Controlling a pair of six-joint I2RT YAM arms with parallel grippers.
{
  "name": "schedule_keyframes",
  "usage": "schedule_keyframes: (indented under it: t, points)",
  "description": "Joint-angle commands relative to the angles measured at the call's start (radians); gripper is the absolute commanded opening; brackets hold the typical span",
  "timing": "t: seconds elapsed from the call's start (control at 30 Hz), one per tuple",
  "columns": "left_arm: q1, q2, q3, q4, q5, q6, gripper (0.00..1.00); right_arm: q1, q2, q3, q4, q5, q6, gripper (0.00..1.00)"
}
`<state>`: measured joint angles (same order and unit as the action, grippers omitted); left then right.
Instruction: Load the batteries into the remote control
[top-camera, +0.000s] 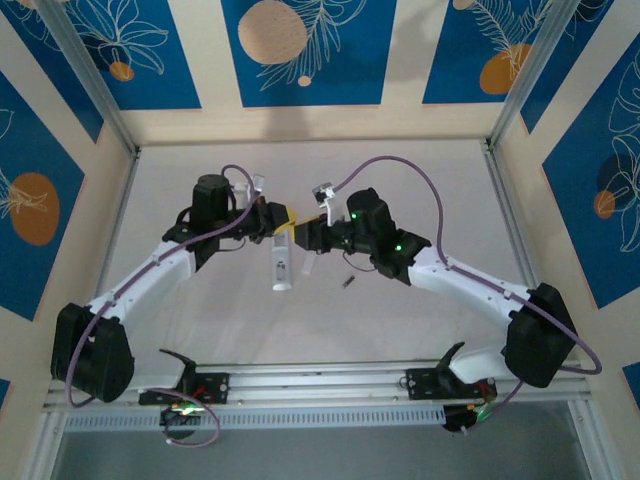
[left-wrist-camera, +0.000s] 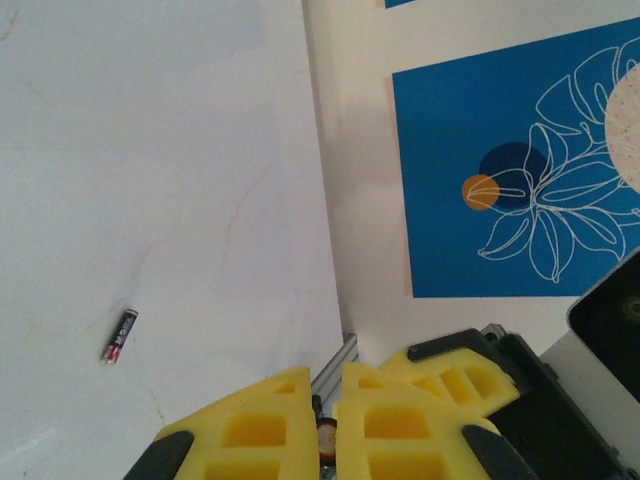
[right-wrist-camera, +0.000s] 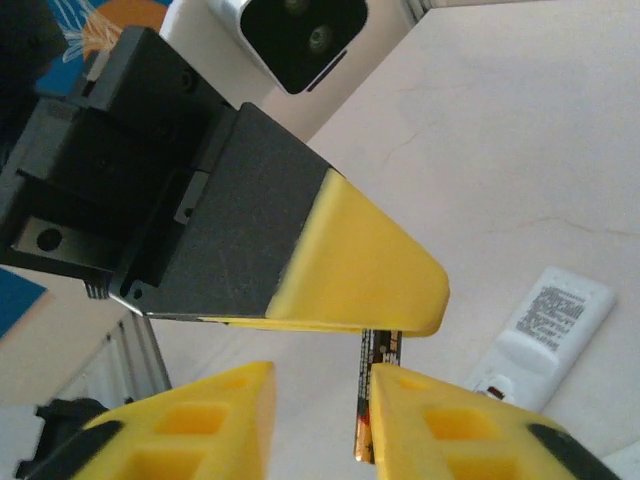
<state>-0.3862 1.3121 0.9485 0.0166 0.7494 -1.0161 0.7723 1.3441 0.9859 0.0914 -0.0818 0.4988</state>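
Currently both grippers meet high above the remote's (top-camera: 283, 265) far end. The remote lies flat on the table (top-camera: 420, 180), label side up, and nothing holds it. The left gripper (left-wrist-camera: 322, 388) is pinched narrow on a battery (right-wrist-camera: 378, 350); its end peeks out between the fingers and its body hangs down past the fingertips, well above the remote. The right gripper (right-wrist-camera: 320, 385) is spread wide around that battery, which hugs one finger, off-centre, with no clamp yet. The second battery (top-camera: 348, 283) lies loose on the table off the remote's near end, toward the right arm's side and well apart. Risks, as I judge them: this looks like a handover, so if the left gripper lets go before the right closes, the battery drops and rolls. Closing off-centre could twist it or flick it out. The two grippers' fingers sit very near, so a small misstep means a knock. The remote is unpinned, so pushing a battery in may slide it. Can't tell if the compartment cover is off or which pole leads, so wrong polarity is possible.
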Motion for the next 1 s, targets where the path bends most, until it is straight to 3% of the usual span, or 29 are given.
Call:
schedule_keyframes:
  t: [0.0, 0.27, 0.53, 0.77, 0.97]
  points:
    - [0.012, -0.006, 0.0, 0.04, 0.029, -0.007, 0.0, -0.003, -0.033, -0.032, 0.006, 0.018, -0.001, 0.41]
    - [0.013, -0.009, 0.0, 0.037, 0.033, -0.005, 0.0, -0.01, -0.009, -0.047, 0.028, 0.006, 0.011, 0.41]
    - [0.012, -0.009, 0.001, 0.04, 0.04, -0.006, 0.0, -0.011, 0.003, -0.033, 0.033, 0.005, 0.011, 0.27]
    - [0.012, -0.002, -0.005, 0.082, 0.062, -0.036, 0.0, -0.011, 0.028, -0.029, 0.048, -0.005, 0.014, 0.26]
    - [0.013, 0.0, -0.004, 0.074, 0.061, -0.027, 0.0, -0.009, 0.03, -0.009, 0.043, -0.013, 0.014, 0.18]
